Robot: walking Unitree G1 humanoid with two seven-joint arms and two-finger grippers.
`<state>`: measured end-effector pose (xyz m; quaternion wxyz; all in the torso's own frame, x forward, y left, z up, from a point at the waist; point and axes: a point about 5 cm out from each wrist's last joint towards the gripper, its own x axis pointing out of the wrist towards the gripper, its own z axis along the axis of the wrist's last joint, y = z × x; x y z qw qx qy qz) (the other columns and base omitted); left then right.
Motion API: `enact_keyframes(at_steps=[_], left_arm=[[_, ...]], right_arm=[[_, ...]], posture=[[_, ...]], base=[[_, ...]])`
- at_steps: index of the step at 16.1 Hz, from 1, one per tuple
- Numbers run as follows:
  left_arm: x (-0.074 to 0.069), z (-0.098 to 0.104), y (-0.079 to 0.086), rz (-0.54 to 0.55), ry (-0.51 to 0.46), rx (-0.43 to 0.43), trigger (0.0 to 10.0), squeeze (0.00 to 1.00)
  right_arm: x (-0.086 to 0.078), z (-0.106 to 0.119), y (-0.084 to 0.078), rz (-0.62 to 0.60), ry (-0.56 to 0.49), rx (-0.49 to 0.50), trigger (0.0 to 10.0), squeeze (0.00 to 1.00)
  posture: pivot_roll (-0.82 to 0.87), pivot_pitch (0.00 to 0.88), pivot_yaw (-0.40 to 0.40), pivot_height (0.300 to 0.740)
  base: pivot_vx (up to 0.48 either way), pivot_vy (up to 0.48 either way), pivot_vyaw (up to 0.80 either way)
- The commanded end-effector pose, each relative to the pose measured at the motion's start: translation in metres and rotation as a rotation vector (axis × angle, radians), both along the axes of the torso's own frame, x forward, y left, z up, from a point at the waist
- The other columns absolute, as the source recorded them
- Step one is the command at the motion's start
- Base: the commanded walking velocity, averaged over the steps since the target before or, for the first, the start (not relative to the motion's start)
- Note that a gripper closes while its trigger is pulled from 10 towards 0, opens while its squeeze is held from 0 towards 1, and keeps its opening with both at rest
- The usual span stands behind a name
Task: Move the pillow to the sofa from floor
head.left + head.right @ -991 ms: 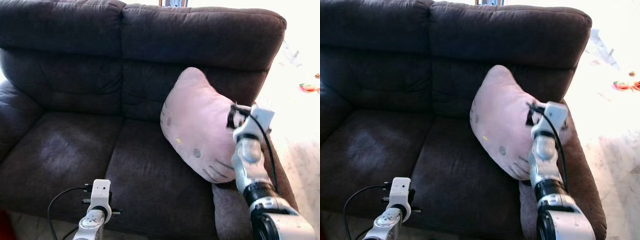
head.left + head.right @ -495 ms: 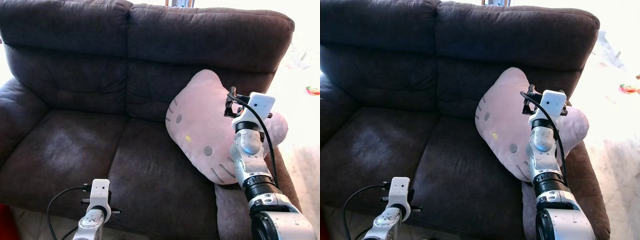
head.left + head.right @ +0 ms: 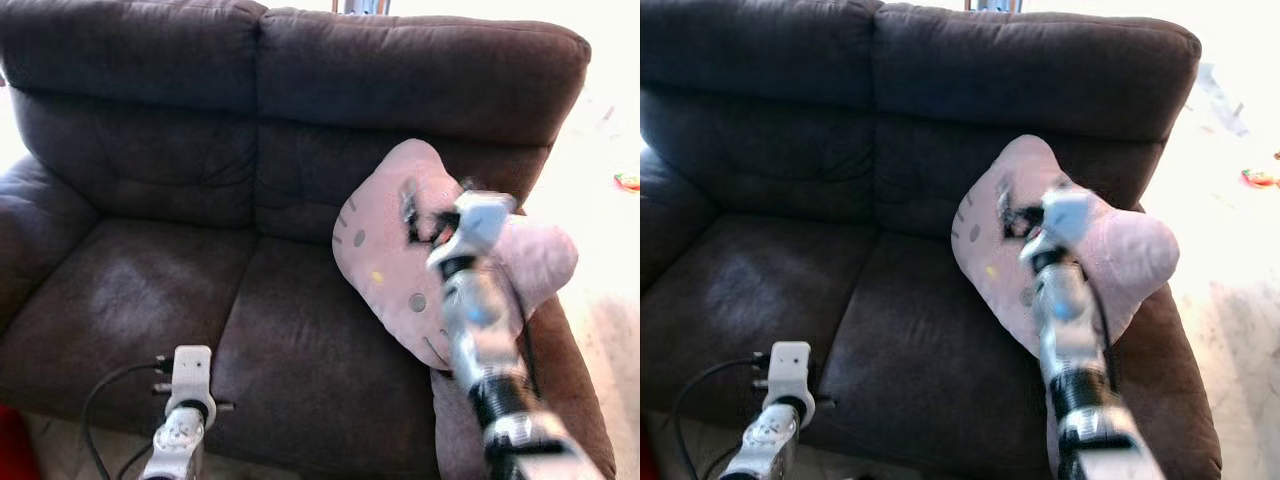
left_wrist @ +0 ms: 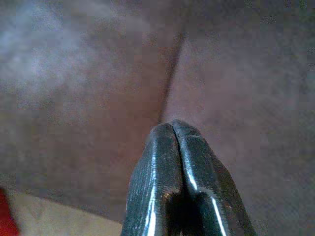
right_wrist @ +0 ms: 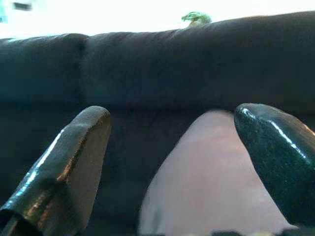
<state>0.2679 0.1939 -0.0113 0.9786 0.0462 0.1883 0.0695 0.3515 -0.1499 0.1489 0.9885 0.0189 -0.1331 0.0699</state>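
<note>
We see dark sofa (image 3: 150,300) ahead, pink pillow (image 3: 385,250) propped at seat's right end against backrest and armrest. Right gripper (image 5: 172,162) wide open, holding nothing, blurred in front of pillow. Left gripper (image 4: 173,129) closed, empty, over seat's front edge.

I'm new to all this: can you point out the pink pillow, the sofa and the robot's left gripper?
pink pillow (image 3: 385,250), left eye view, its face.
sofa (image 3: 150,300), left eye view, left seat cushion.
left gripper (image 4: 174,129), left wrist view, closed fingertips.
</note>
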Motion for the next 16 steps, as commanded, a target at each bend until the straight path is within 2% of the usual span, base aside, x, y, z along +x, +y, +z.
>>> enact_keyframes(at_steps=[1,3,5,7,8,12,16], left_arm=[[0.000,0.002,0.004,0.013,-0.017,0.024,10.0,0.00],[0.003,0.008,0.007,0.034,-0.056,0.040,10.0,0.00],[0.004,0.010,0.007,0.038,-0.069,0.045,10.0,0.00],[0.005,0.011,0.007,0.041,-0.079,0.047,10.0,0.00],[0.004,0.011,0.007,0.043,-0.080,0.052,10.0,0.00],[0.003,0.011,0.007,0.035,-0.088,0.053,10.0,0.00],[0.000,0.006,0.001,0.019,-0.063,0.056,10.0,0.00]], right_arm=[[-0.004,0.003,-0.002,0.020,-0.020,0.008,10.0,0.00],[-0.015,-0.006,-0.004,0.072,0.011,0.063,10.0,0.00],[-0.023,-0.030,-0.002,0.156,0.123,0.033,10.0,0.00],[-0.029,-0.057,-0.009,0.112,0.224,0.000,10.0,0.00],[-0.033,-0.065,-0.014,0.077,0.246,0.017,10.0,0.00],[-0.033,-0.066,-0.010,0.089,0.256,0.030,10.0,0.00],[-0.039,-0.093,-0.019,-0.006,0.376,0.013,10.0,0.00]], posture=[[0.06,0.122,-0.036,0.740],[0.06,0.125,-0.034,0.740],[0.05,0.126,-0.033,0.740],[0.06,0.121,-0.034,0.740],[0.06,0.120,-0.032,0.740],[0.06,0.115,-0.026,0.740],[0.06,0.103,-0.024,0.740]], base=[[0.000,0.000,0.00],[0.000,0.000,0.00],[0.000,0.000,0.00],[0.000,0.000,0.00],[0.000,0.000,0.00],[0.000,0.000,0.00],[0.000,0.000,0.00]])
